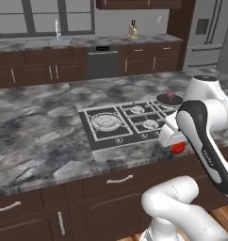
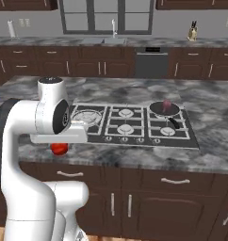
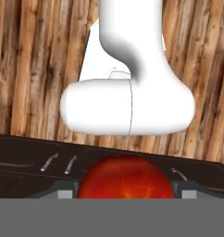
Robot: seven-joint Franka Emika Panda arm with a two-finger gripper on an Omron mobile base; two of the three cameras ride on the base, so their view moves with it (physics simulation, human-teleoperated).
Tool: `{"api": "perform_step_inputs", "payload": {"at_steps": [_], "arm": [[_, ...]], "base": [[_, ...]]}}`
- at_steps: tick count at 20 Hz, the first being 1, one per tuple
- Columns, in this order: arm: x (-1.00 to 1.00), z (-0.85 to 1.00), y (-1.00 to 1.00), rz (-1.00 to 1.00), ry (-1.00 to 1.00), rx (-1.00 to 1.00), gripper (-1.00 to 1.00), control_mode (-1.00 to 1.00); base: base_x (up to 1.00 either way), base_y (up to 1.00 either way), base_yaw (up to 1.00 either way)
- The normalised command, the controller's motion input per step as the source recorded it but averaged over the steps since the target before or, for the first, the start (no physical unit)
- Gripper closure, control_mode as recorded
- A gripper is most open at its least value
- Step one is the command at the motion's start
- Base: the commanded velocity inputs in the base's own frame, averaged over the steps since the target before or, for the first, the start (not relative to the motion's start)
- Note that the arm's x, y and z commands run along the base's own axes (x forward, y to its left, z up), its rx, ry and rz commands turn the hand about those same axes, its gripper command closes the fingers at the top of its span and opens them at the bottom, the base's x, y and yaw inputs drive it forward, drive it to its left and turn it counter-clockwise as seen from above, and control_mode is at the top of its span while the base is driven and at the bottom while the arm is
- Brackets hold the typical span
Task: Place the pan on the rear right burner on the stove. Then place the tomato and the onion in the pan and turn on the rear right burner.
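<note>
The pan [image 1: 163, 100] [image 2: 156, 109] sits at the stove's [image 1: 90, 136] [image 2: 192, 137] far right corner, covering the rear right burner, its black handle pointing toward the front. Inside the pan lies the maroon-pink onion [image 1: 170, 95] [image 2: 166, 104]. My gripper [image 3: 126, 193] is shut on the bright red tomato [image 3: 125, 176] [image 1: 177, 148] [image 2: 60, 148], which hangs below the hand just in front of the counter's front edge, higher than the countertop. In the hand view the grey fingertips [image 3: 65, 194] press against both sides of the tomato, with wooden floor beneath.
Marble countertop [image 1: 36, 136] [image 2: 215, 103] surrounds the stove. Dark drawers and cabinet doors [image 1: 106, 188] [image 2: 149, 188] lie below the held tomato. A knife block [image 1: 133, 30] [image 2: 193, 32] and a sink faucet [image 1: 56, 29] [image 2: 114, 26] stand on the back counter.
</note>
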Motion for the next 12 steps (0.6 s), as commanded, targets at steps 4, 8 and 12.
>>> {"api": "perform_step_inputs", "payload": {"at_steps": [4, 8, 12], "arm": [[0.00, 0.00, 0.00, 0.00, 0.00, 0.00, 1.00, 1.00], [0.00, 0.00, 0.00, 0.00, 0.00, 0.00, 1.00, 1.00], [0.00, 0.00, 0.00, 0.00, 0.00, 0.00, 1.00, 1.00]], "base": [[0.31, -1.00, 0.15], [0.00, -1.00, 0.14], [0.00, -1.00, 0.11]]}}
